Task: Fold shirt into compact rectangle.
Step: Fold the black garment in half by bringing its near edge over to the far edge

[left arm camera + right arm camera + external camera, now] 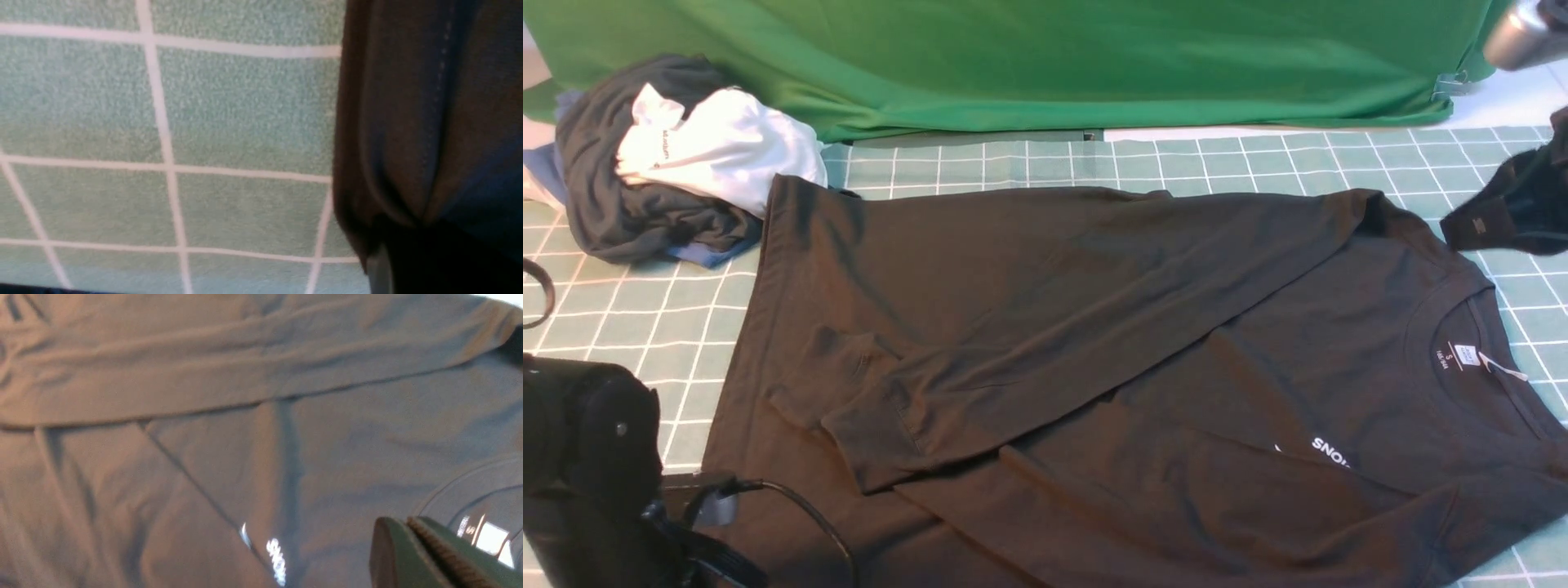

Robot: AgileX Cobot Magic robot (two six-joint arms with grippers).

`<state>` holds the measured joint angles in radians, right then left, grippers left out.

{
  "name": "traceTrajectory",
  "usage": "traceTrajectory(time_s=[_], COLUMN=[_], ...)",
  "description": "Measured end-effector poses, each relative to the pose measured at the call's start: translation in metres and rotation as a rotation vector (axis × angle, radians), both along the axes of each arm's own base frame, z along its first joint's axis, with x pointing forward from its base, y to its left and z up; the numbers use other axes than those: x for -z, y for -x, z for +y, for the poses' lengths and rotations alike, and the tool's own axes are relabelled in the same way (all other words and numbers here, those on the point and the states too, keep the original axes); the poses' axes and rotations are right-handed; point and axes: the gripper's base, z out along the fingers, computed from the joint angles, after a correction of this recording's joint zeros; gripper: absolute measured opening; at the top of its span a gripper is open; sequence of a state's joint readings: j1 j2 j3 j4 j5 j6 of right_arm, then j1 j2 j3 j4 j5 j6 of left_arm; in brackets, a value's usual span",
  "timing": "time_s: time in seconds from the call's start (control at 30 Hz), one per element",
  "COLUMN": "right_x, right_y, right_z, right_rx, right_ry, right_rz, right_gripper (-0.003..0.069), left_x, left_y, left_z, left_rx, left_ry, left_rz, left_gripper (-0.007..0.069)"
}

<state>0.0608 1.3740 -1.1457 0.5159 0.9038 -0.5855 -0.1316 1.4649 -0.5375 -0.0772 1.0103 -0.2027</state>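
Down low, the left hand [704,492] pinches the shirt [1094,327] hem; the right hand [405,525] hovers above, closed, empty.

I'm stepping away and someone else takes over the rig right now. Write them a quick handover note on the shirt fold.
Left gripper: shut, apparently pinching the hem edge of the shirt, on the robot's left.
Right gripper: shut, empty, hovering above the chest near the neck label.
Shirt: spread on the checked cloth, collar toward the right; a pile of other garments sits at far left.
Done: both sleeves are folded across the body.
Left: the remaining folds, down to a compact rectangle.
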Motion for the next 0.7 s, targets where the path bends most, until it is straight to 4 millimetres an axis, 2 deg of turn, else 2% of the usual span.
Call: traceTrajectory(time_s=[0.1,0.3,0.4,0.43,0.47,0.5,0.6,0.7], right_x=[0.003,0.008,0.023,0.024,0.035,0.043,0.066,0.094], right_y=[0.006,0.020,0.039,0.040,0.051,0.059,0.080,0.105], right_z=[0.001,0.011,0.045,0.045,0.066,0.078,0.102,0.120], right_rx=[-0.055,-0.199,-0.377,-0.378,-0.465,-0.509,-0.612,-0.710], right_ry=[0.011,0.067,0.139,0.139,0.167,0.182,0.216,0.262], right_rz=[0.061,0.161,0.221,0.225,0.226,0.221,0.201,0.148], right_gripper=[0.0041,0.0038,0.0034,0.0034,0.0036,0.0044,0.0103,0.0263], left_x=[-0.015,-0.059,-0.081,-0.081,-0.085,-0.086,-0.087,-0.087], left_y=[0.001,0.005,0.011,0.011,0.014,0.015,0.015,0.015], left_z=[0.001,0.002,0.003,0.003,0.004,0.004,0.005,0.006], left_rx=[0.014,0.005,-0.002,-0.002,-0.005,-0.003,0.001,0.007], left_ry=[-0.003,0.014,0.020,0.019,0.019,0.018,0.012,0.000], left_rz=[-0.042,-0.202,-0.286,-0.288,-0.306,-0.310,-0.319,-0.327], left_gripper=[0.0015,0.0013,0.0013,0.0013,0.0013,0.0013,0.0013,0.0013])
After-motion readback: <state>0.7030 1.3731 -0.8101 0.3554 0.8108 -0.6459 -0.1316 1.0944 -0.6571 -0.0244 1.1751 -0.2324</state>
